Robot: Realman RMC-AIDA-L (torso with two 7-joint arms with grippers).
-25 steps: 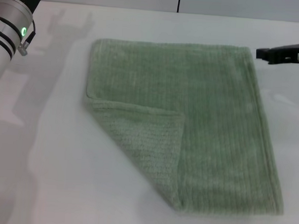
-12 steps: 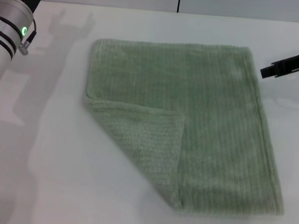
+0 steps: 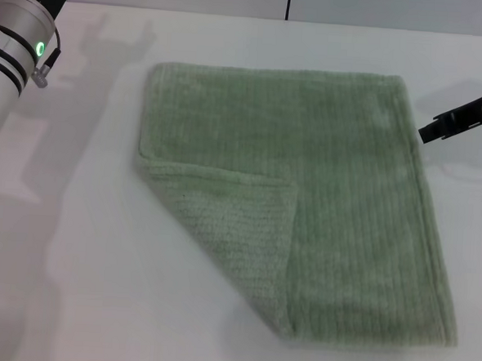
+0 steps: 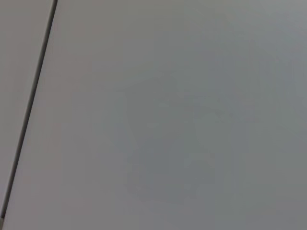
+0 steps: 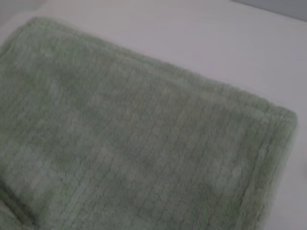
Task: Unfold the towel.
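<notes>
The pale green towel lies flat on the white table, filling the middle of the head view. Its near left corner is folded over onto the cloth as a triangle, with the fold's tip near the towel's middle. My right gripper reaches in from the right edge as a dark slanted bar, just beside the towel's right hem near the far right corner. The right wrist view looks down on the towel and one rounded corner of it. My left arm stands at the far left, its gripper out of view.
The white table runs on all sides of the towel, with bare room to the left and in front. A dark seam crosses the grey surface in the left wrist view.
My right gripper has moved nearer along the towel's right edge and tilted from level to slanted. The towel and the left arm have stayed still.
</notes>
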